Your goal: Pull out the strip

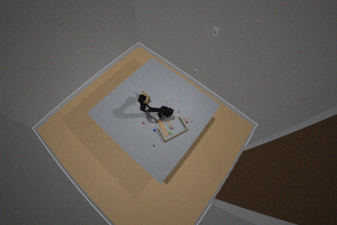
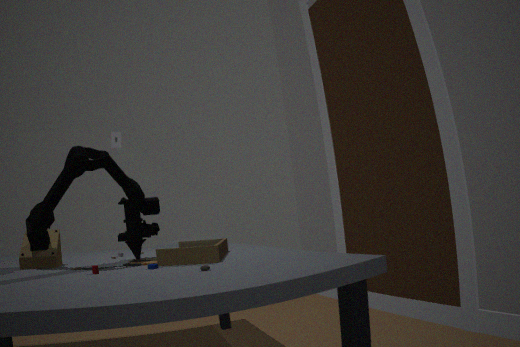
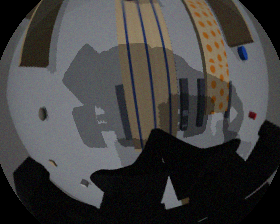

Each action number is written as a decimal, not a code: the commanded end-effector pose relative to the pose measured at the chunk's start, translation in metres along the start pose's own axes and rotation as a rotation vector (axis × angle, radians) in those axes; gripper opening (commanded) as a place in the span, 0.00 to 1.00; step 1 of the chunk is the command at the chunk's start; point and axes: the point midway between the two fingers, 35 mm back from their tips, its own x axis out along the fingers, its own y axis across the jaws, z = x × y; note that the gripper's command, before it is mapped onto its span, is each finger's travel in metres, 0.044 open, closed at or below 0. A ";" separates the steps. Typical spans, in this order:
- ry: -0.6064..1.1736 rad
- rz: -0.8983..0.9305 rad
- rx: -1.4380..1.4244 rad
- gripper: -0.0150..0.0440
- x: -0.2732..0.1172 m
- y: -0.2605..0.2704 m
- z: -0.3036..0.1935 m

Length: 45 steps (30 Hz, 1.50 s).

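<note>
My gripper [image 2: 138, 259] [image 3: 155, 132] is shut, its fingertips down on the near end of the blue-striped tan strip [image 3: 146, 75] [image 1: 169, 123], with nothing seen between them. That strip lies flat and reaches nearer to me than the orange-dotted strip [image 3: 211, 45] [image 1: 163, 128] beside it. A pink cube [image 1: 172, 127] is at or near the far end of the striped strip in the top view. A green cube [image 1: 170, 133] is beside the far part of the dotted strip. The labels are too small to read, and the cubes' exact support cannot be told.
A low wooden wall [image 1: 176, 135] [image 2: 190, 256] [image 3: 38, 40] surrounds the cubes and is open toward the arm. A blue piece [image 1: 154, 130] [image 2: 153, 266] [image 3: 243, 53], a red piece [image 1: 143, 122] [image 2: 95, 269] [image 3: 252, 115] and a grey pebble [image 1: 153, 145] [image 2: 205, 268] lie outside it.
</note>
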 end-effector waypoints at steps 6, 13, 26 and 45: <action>0.024 -0.004 -0.006 0.25 0.005 -0.002 -0.022; 0.024 -0.004 -0.006 0.25 0.004 -0.002 -0.033; 0.025 -0.004 -0.006 0.25 0.004 -0.002 -0.052; 0.026 -0.004 -0.007 0.25 0.003 -0.002 -0.080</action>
